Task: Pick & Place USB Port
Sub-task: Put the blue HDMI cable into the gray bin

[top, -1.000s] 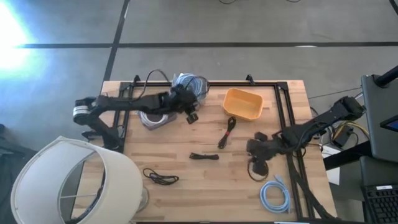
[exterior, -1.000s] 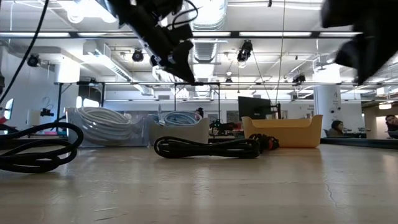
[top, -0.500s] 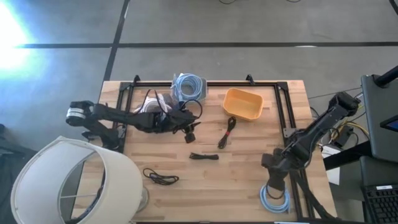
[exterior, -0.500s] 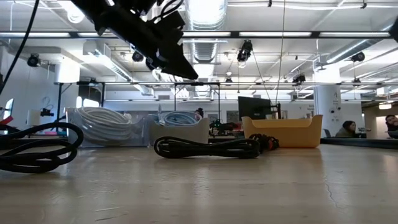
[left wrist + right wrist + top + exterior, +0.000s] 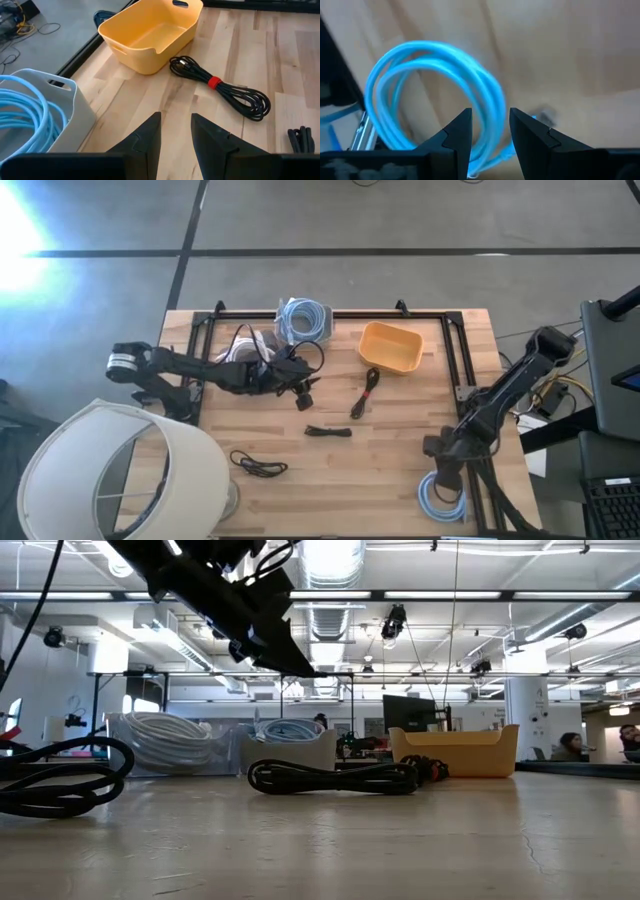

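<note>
- I see right gripper (image 5: 447, 476) now over the blue cable coil (image 5: 445, 95) at the near right table edge; narrow gap, empty.
- Left gripper (image 5: 175, 131) has pulled back from the grey bin (image 5: 60, 107), narrow gap, empty.
- Red-banded black USB cable (image 5: 220, 92) unmoved beside the yellow bin (image 5: 150, 32).

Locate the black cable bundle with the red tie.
In the high view the black cable bundle with the red tie lies on the table's far half, right of centre, just in front of the yellow bin; the left wrist view shows it beside that bin.

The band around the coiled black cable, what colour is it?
Red band; clearest in the left wrist view.
</note>
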Tool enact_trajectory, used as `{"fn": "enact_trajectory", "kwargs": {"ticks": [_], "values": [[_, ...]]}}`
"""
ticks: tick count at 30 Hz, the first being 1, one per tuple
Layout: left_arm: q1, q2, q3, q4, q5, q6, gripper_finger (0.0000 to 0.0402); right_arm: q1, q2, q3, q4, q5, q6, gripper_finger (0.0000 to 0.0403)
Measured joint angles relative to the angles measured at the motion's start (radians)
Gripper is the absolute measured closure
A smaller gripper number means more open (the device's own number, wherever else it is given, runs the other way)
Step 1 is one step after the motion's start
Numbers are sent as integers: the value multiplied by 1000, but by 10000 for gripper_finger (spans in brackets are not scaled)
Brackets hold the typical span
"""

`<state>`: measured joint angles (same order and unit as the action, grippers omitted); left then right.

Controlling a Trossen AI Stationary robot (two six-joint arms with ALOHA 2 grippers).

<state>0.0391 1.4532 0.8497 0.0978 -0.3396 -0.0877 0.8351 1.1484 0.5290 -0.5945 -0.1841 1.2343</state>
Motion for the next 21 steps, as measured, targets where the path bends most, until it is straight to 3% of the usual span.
{"fn": "enact_trajectory", "kwargs": {"ticks": [9,21], "values": [[0,1,0,0,0,0,291,77,24,-55,117,77,-32,278],[0,1,-2,-1,1,8,291,89,277,61,100,169,-221,281]]}}
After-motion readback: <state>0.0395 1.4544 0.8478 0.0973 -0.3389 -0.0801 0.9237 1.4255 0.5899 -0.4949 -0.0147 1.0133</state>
